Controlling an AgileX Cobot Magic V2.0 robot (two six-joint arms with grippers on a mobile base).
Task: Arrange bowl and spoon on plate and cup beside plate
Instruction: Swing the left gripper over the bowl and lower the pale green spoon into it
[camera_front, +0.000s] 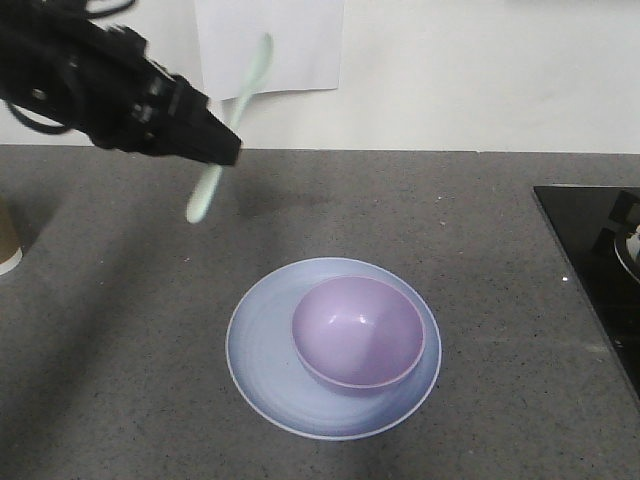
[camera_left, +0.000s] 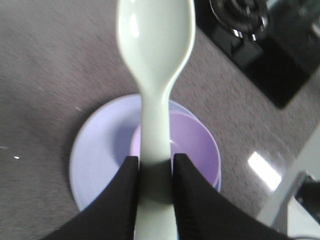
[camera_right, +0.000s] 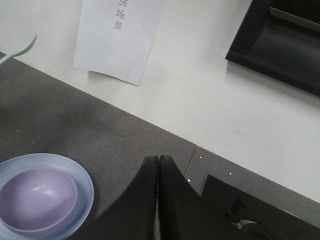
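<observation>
Up above the gray bench (camera_front: 120, 330), in the front view, the left claw (camera_front: 225, 148) grips the spoon (camera_front: 232, 125) near its middle. The spoon is pale mint and tilts, with one end high and one end low. The purple bowl (camera_front: 357, 332) already sits on the blue plate (camera_front: 262, 345), lower and to the right of the claw, so the spoon likely has to travel that way and down. The brown cup (camera_front: 8, 240) peeks in at the far left edge, well apart from the plate.

From the left wrist view, the two black fingers (camera_left: 120, 190) squeeze the spoon's (camera_left: 155, 75) handle. Its long line points straight out over the bowl (camera_left: 192, 145) and plate (camera_left: 95, 150).

From the right wrist view, the right claw (camera_right: 158, 200) is closed tight on nothing. The bowl (camera_right: 37, 197) and plate (camera_right: 82, 177) lie to its side.
</observation>
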